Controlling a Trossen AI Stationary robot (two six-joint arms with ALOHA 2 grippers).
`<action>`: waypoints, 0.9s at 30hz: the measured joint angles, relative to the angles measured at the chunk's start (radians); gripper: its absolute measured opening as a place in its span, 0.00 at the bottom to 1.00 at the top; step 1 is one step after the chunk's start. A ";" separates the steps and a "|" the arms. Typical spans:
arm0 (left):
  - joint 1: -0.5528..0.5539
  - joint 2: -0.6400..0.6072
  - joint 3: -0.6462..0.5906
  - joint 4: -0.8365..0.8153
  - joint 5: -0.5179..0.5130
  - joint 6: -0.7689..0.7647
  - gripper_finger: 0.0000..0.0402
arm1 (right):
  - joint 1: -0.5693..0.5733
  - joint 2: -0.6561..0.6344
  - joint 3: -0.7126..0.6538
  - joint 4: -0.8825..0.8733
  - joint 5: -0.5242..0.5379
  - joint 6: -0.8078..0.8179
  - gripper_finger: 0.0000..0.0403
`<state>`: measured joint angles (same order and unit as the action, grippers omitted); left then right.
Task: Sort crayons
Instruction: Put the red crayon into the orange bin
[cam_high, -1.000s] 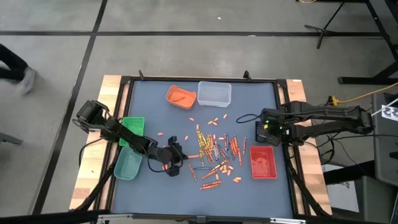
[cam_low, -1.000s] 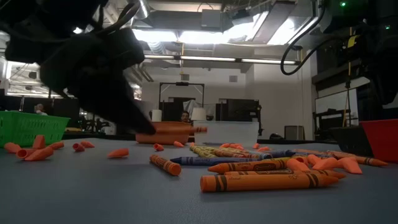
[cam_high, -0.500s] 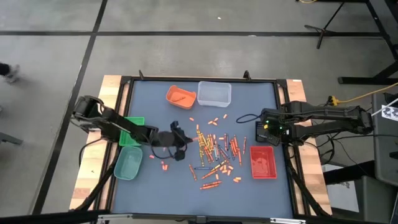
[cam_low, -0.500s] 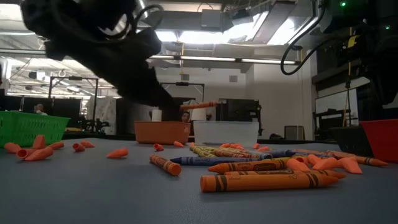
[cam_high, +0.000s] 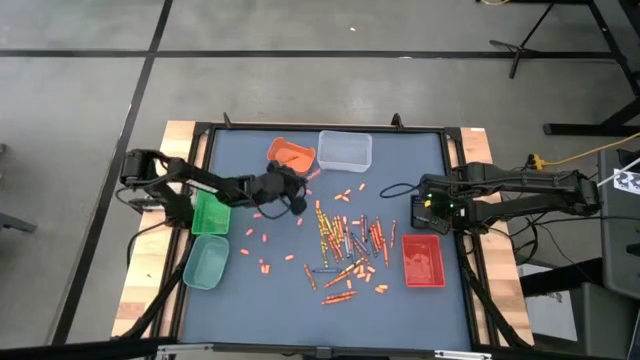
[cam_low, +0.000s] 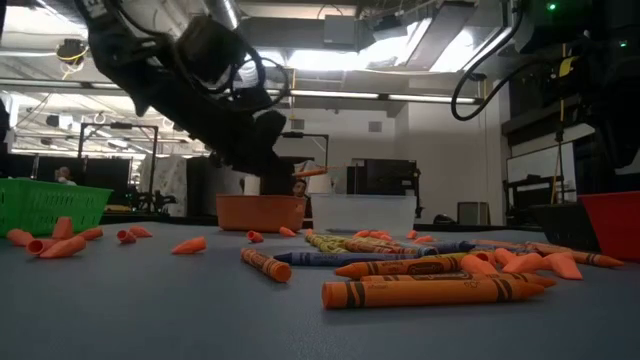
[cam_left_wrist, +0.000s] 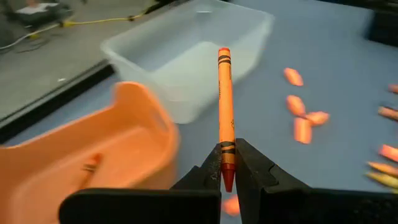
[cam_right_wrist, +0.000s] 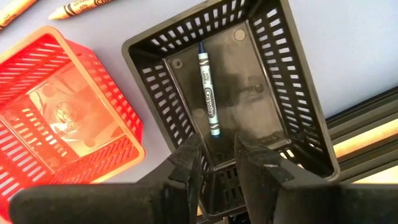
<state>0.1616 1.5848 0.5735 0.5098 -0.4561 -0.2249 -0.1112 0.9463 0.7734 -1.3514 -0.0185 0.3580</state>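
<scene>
My left gripper (cam_high: 297, 185) is shut on an orange crayon (cam_left_wrist: 224, 106) and hangs in the air just by the orange tray (cam_high: 291, 155) at the table's far middle. It also shows in the low view (cam_low: 282, 170). One crayon lies inside the orange tray (cam_left_wrist: 90, 167). Many crayons (cam_high: 345, 240) and short orange pieces (cam_high: 262, 240) lie flat on the blue table top. My right gripper (cam_right_wrist: 217, 152) is open and empty over the black basket (cam_high: 428, 213) at the right edge. A blue crayon (cam_right_wrist: 208, 98) lies on that basket's floor. My left gripper pinches the orange crayon's one end (cam_left_wrist: 227, 163) between its two fingers. The crayon runs on along the fingers and sticks out past their free ends. It is lifted clear of the table and lies nearly level in the low view (cam_low: 312, 172).
A clear tray (cam_high: 345, 150) stands right of the orange one. A green basket (cam_high: 211, 212) and a teal tray (cam_high: 205, 262) stand at the left, a red basket (cam_high: 423, 260) at the near right. A black frame (cam_high: 455, 150) edges the table.
My left gripper has risen from the table's near left and gone toward the far edge, up to the orange tray. It carries the orange crayon, which is now lifted clear and nearly level.
</scene>
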 joint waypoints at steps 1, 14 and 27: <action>0.019 0.000 0.000 0.000 0.000 0.000 0.02 | 0.000 0.000 0.000 0.000 0.000 0.000 0.24; 0.184 0.000 0.000 -0.021 0.000 0.000 0.02 | 0.000 0.000 0.000 0.049 0.000 0.000 0.24; 0.207 0.000 0.000 -0.148 0.001 -0.002 0.05 | 0.000 0.000 0.000 0.175 0.000 0.000 0.24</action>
<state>0.3683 1.5848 0.5735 0.3615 -0.4553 -0.2264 -0.1116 0.9463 0.7734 -1.1760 -0.0185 0.3580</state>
